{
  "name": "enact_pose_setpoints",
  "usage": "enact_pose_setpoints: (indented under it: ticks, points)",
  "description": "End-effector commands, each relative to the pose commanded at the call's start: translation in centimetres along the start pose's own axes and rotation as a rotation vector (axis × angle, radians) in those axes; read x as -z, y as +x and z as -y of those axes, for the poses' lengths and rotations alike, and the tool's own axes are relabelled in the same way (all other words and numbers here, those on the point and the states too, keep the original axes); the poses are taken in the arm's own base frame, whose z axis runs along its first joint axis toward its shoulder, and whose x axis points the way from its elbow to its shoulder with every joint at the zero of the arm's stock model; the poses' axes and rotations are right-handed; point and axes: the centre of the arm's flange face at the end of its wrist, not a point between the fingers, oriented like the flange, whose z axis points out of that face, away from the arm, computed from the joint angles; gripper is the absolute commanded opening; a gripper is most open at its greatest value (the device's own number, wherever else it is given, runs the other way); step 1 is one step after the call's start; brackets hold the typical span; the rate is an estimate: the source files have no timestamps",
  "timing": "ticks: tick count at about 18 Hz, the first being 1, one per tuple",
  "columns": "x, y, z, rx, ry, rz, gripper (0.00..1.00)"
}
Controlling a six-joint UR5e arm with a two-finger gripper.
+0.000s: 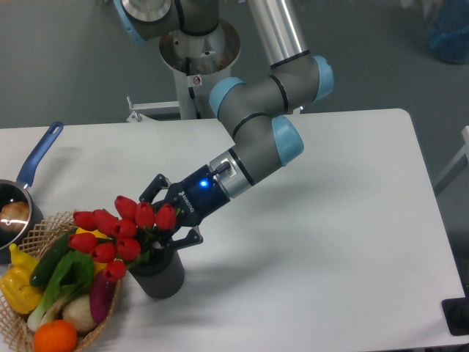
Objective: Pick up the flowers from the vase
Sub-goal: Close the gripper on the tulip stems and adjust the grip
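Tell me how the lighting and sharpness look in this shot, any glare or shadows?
Camera view: even, soft light; sharp throughout; the vase and arm cast faint shadows on the white table; a blue LED glows on the gripper beside the flowers; no strong glare.

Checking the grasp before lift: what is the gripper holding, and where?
Cannot be told. The gripper straddles the flowers above the vase, but the buds hide any contact with the stems.

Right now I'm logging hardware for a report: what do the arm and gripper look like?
The arm has silver-grey tube links with light blue caps at the joints. The gripper has a dark body with a lit blue light and small white lettering, and black fingers. No loose cables show.
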Motion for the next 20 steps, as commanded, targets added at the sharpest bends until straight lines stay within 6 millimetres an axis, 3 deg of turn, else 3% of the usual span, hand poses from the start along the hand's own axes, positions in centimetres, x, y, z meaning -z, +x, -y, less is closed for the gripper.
enact_pose_setpoints:
  ticks: [4, 5, 6, 20]
  points:
    - [0.03, 0.06, -0.22, 0.003, 0.0, 0.0, 0.44]
    - [-0.07, 0.13, -0.26, 0.006, 0.0, -0.002, 0.35]
    - [0.01, 0.18, -0.33, 0.008, 0.0, -0.001, 0.33]
    - [0.51, 0.56, 0.42, 0.004, 0.035, 0.0, 0.34]
